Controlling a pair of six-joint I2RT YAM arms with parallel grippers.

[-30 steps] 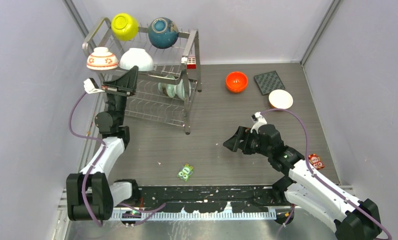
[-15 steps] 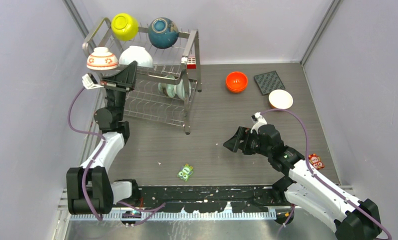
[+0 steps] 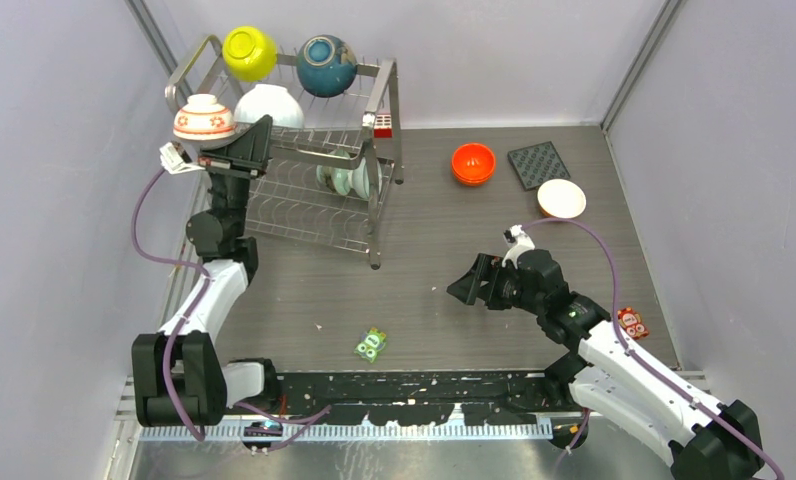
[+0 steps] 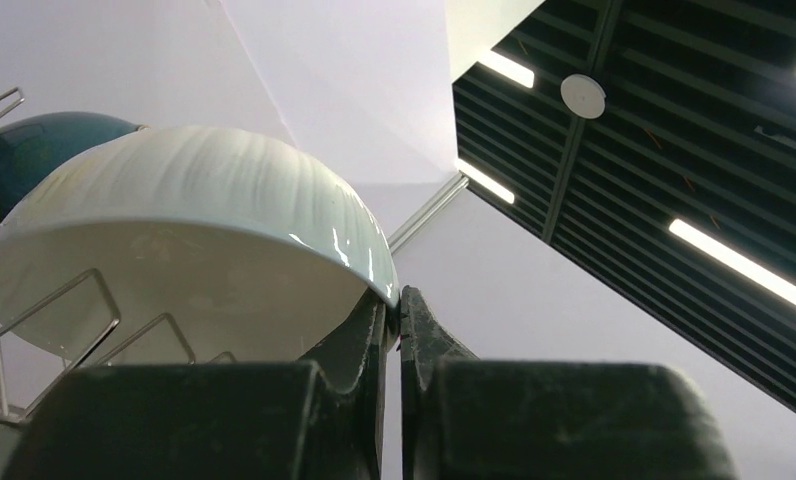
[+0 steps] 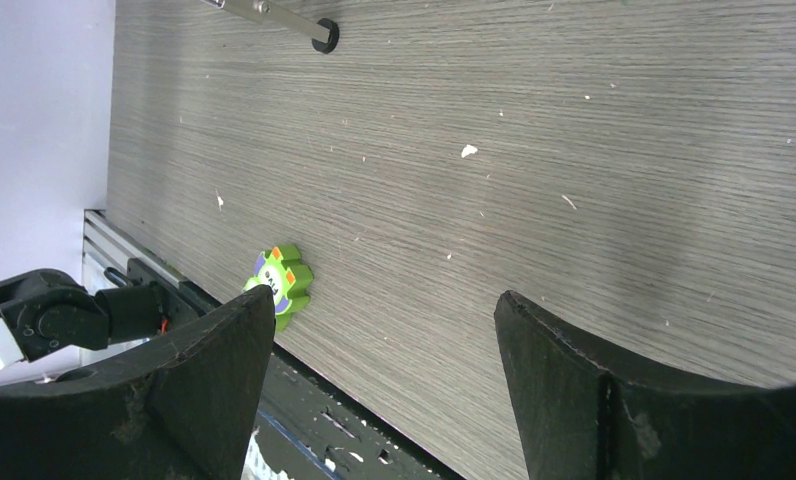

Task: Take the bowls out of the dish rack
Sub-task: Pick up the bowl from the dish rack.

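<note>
The steel dish rack (image 3: pixel 385 92) stands at the back left. On its top tier sit a yellow-green bowl (image 3: pixel 249 52), a teal-blue bowl (image 3: pixel 326 65) and a red-flowered white bowl (image 3: pixel 204 117). A pale green bowl (image 3: pixel 346 180) stands in the lower tier. My left gripper (image 3: pixel 260 132) is shut on the rim of the plain white bowl (image 3: pixel 272 102), held upside down just above the top tier. The left wrist view shows the jaws (image 4: pixel 400 300) pinching that rim, the bowl (image 4: pixel 194 190) to the left. My right gripper (image 3: pixel 462 288) is open and empty above the table (image 5: pixel 384 310).
An orange bowl (image 3: pixel 473 163), a dark square mat (image 3: pixel 539 164) and a white bowl (image 3: pixel 561 198) lie on the table at the back right. A green toy piece (image 3: pixel 371 345) lies near the front edge, a red-white packet (image 3: pixel 631 322) at the right. A red-white block (image 3: pixel 382 125) is clipped on the rack.
My left gripper has lifted the plain white bowl up and back, away from the top tier's wires. The right arm has not moved.
</note>
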